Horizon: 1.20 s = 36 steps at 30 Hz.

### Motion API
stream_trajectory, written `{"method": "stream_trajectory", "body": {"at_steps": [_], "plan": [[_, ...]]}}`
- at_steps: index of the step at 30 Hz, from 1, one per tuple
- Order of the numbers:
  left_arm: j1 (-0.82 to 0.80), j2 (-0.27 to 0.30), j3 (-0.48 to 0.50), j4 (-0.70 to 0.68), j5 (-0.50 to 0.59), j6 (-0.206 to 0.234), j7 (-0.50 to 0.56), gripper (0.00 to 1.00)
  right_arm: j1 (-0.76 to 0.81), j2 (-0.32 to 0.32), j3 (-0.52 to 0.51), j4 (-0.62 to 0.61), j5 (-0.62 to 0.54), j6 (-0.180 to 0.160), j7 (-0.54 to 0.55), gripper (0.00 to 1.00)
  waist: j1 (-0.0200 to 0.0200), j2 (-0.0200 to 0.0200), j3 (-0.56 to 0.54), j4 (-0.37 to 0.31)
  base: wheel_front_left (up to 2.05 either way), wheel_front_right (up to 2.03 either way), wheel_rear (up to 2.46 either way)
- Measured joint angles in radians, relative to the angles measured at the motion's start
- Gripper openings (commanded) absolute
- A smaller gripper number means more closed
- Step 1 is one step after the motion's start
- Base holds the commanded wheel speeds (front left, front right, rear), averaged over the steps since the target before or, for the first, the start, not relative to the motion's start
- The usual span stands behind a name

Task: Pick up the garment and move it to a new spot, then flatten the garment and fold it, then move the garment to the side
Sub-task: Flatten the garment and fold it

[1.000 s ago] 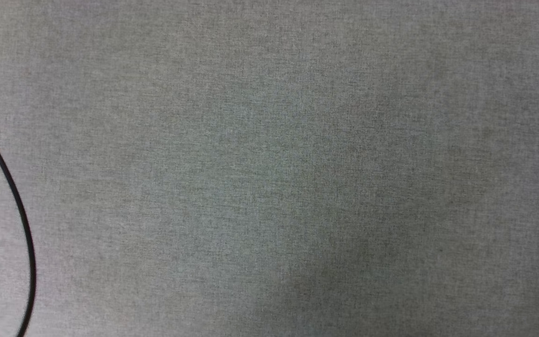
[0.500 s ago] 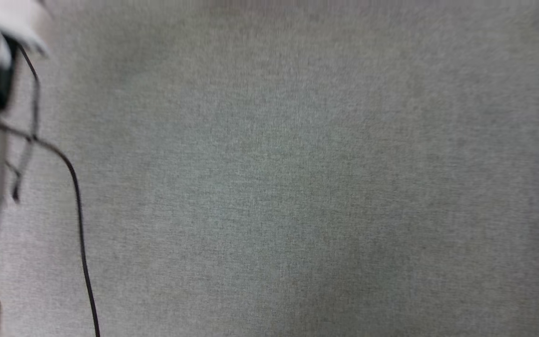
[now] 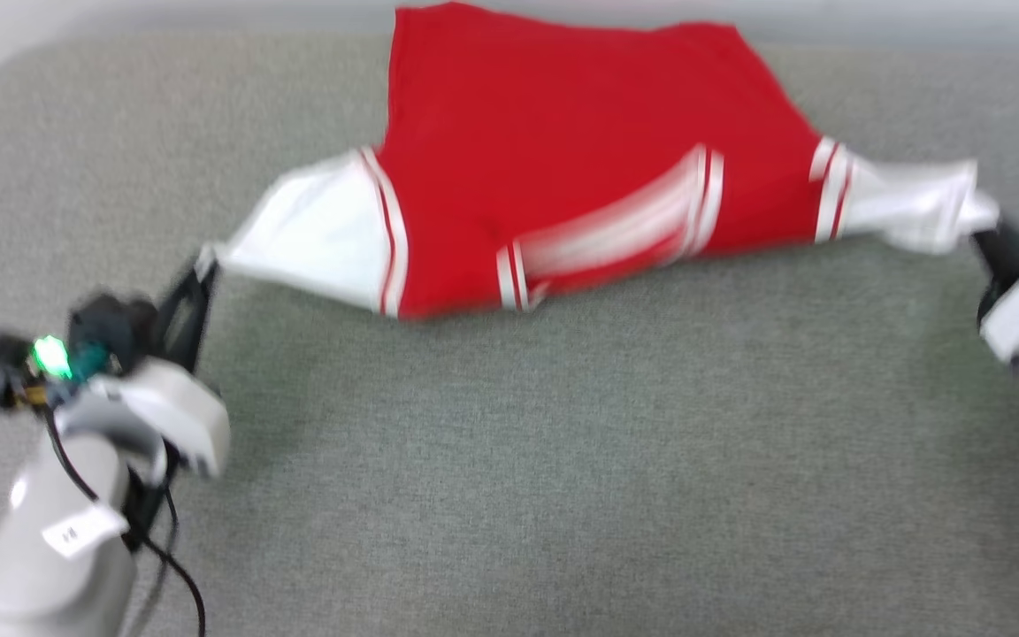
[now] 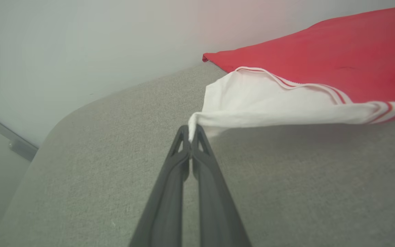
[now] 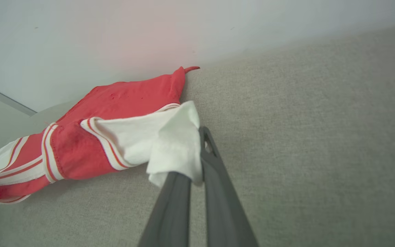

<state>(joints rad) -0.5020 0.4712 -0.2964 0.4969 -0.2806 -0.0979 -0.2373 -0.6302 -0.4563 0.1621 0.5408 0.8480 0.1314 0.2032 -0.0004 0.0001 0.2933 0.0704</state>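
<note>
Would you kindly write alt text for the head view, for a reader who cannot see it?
A red jersey shirt with white short sleeves and striped trim is stretched sideways over a grey woven-fabric surface, each sleeve tip pinched by a dark-fingered gripper: the left gripper at the left, the right gripper at the right edge. The picture is slightly blurred.

Pinched between the closed fingers of the left gripper (image 4: 190, 137): white sleeve (image 4: 269, 106) hem, drawn taut toward 3 o'clock. Red body of the garment (image 4: 321, 51) at 2 o'clock on grey fabric surface (image 4: 81, 171); pale wall (image 4: 63, 44) at 11 o'clock.
</note>
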Motion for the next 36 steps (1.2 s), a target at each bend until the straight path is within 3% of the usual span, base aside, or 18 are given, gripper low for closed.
{"method": "stream_trajectory", "body": {"at_steps": [6,13,21,29,36], "plan": [[0.173,0.020,-0.024,-0.058,-0.023,0.006,0.068,0.00,0.178,-0.091,0.120,-0.109,0.072,0.000,0.063,0.00,0.0001,0.0000,-0.079,-0.009,0.00,0.00,0.00],[0.303,0.060,-0.014,-0.124,-0.059,0.027,0.143,0.00,0.288,-0.158,0.170,-0.162,0.133,0.000,0.103,0.00,0.0001,0.0000,-0.156,-0.010,0.00,0.00,0.00],[0.474,0.097,0.001,-0.259,-0.124,0.041,0.241,0.00,0.404,-0.202,0.173,-0.201,0.235,0.000,0.219,0.00,0.0002,0.0000,-0.237,-0.012,0.00,0.00,0.00],[0.646,0.132,0.008,-0.438,-0.188,0.078,0.368,0.00,0.550,-0.236,0.135,-0.227,0.341,0.000,0.411,0.00,0.0001,0.0000,-0.278,-0.017,0.00,0.00,0.00],[0.698,0.151,-0.004,-0.581,-0.216,0.099,0.468,0.00,0.607,-0.236,0.082,-0.272,0.324,0.000,0.485,0.00,0.0003,0.0000,-0.260,-0.016,0.00,0.00,0.00]]}}
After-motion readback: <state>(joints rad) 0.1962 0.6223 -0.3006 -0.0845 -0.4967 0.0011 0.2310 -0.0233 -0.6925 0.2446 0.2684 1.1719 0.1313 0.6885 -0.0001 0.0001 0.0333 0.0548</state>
